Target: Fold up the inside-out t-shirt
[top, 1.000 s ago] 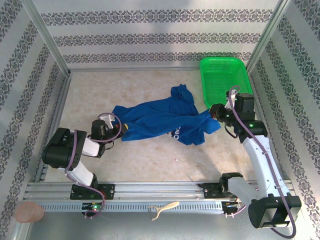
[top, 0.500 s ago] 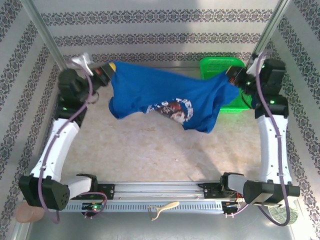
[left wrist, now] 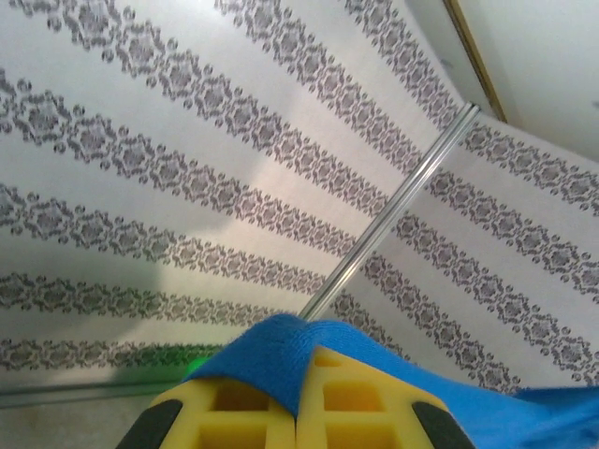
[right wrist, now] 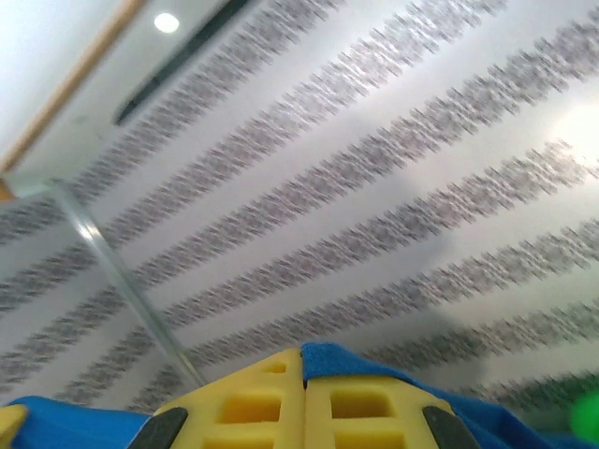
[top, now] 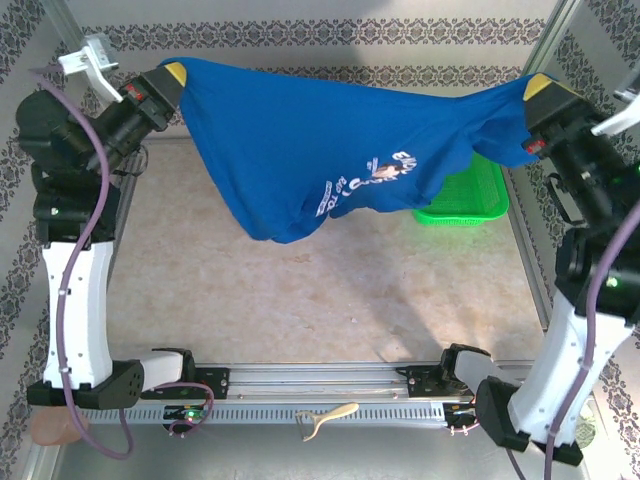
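We see the royal-blue t-shirt slung in mid-air between two raised arms, high over the tabletop. The left tool is clenched on the cloth's far-left end, and the right tool is clenched on its far-right end. From each wrist we see yellow fingers pressed together with a fold of blue cloth pinched in the seam. The cloth sags in the middle into a rounded belly, well clear of the tabletop. White and red lettering faces us on its lower right part. A green basket sits at the far right of the tabletop, partly hidden by the shirt.
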Robot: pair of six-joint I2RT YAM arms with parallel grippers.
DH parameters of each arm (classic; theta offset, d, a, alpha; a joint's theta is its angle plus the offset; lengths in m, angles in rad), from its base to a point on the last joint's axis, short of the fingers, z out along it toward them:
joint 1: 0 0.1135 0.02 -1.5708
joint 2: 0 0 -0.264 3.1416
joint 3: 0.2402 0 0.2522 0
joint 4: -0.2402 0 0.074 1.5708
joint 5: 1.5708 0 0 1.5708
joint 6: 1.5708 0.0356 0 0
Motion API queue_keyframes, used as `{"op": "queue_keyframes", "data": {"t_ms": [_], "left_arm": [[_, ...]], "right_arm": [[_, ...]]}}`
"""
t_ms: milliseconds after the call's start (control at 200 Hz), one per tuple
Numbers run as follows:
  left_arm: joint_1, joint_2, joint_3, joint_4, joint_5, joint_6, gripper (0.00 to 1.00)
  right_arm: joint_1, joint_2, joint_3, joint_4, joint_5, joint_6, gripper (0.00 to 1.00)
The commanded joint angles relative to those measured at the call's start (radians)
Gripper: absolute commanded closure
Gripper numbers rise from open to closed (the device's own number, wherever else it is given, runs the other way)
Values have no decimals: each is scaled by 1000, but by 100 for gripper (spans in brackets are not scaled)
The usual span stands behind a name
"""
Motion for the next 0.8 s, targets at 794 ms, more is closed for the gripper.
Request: {"op": "queue_keyframes", "data": {"t_ms": [794], "left_arm": [[95,184,-53,-140,47,11,100]], "right_arm": [[103,70,-183,26,28,18,100]]}}
